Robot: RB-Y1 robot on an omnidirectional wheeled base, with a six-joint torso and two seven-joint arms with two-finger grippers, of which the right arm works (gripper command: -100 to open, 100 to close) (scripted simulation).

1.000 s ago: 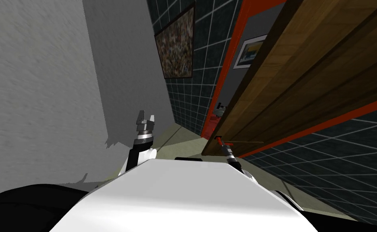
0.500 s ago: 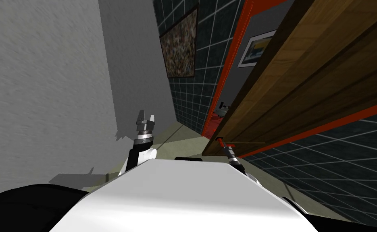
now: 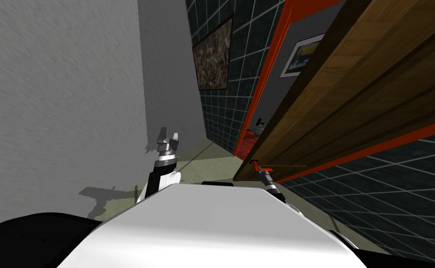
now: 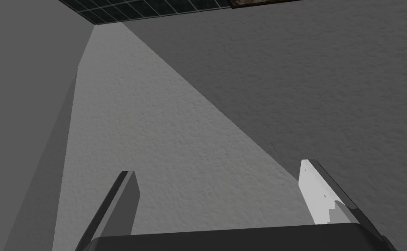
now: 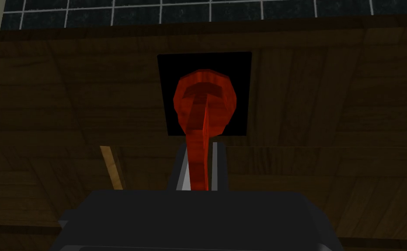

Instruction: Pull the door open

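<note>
A brown wooden door (image 3: 351,88) stands ajar in a red frame (image 3: 270,70), swung toward me. Its red lever handle (image 5: 200,130) sits on a black plate (image 5: 204,93). My right gripper (image 5: 200,167) is shut on the lever, its fingers (image 5: 183,172) pressing both sides; in the head view it is at the door's near edge (image 3: 257,166). My left gripper (image 3: 168,138) is raised in front of the grey wall, open with nothing between its fingers (image 4: 317,191).
A grey wall (image 3: 63,102) runs close on my left. A dark tiled wall (image 3: 398,195) lies to the right of the door and another, with a framed picture (image 3: 214,56), beside the frame. Through the gap shows a room with a small picture (image 3: 302,56).
The door has swung further open toward me with my right gripper still on the handle. The whole view has shifted, so my body has turned or backed away.
</note>
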